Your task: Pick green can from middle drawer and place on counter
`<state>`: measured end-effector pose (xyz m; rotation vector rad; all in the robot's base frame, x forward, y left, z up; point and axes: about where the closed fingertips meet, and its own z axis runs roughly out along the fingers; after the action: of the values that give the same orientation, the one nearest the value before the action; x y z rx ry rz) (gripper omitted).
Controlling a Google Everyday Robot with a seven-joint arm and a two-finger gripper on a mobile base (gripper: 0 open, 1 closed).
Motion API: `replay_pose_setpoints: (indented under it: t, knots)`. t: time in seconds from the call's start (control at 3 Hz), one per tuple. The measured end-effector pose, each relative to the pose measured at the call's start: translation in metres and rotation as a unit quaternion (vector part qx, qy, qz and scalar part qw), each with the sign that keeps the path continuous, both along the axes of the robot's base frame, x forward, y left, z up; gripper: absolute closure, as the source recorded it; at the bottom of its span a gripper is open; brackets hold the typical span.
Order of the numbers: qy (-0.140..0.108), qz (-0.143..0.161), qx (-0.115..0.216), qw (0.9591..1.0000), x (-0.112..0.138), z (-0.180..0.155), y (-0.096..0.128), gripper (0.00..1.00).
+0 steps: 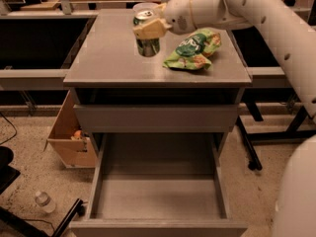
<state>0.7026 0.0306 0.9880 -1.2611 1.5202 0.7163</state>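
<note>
My gripper is shut on the green can, holding it upright over the middle of the counter, its base well above the surface. The can's silver top shows above the cream fingers. The white arm reaches in from the upper right. The middle drawer is pulled open below, with its grey floor bare.
A green snack bag lies on the counter just right of the can. A white bowl sits at the counter's far edge behind the gripper. A cardboard box and a plastic bottle are on the floor at left.
</note>
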Motion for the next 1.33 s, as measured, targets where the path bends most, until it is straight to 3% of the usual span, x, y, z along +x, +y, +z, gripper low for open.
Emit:
replay_pose_setpoints:
  t: [0.33,0.67,1.0,1.33]
  knots:
    - [-0.020,-0.050,0.051,0.9972,0.059,0.008,0.012,1.00]
    - [0.001,-0.109,0.091,0.9898,0.115,-0.017,0.012,1.00]
    - [0.036,-0.150,0.106,0.9823,0.153,-0.051,0.013,1.00]
    - [0.067,-0.171,0.093,0.9787,0.177,-0.075,0.025,0.99]
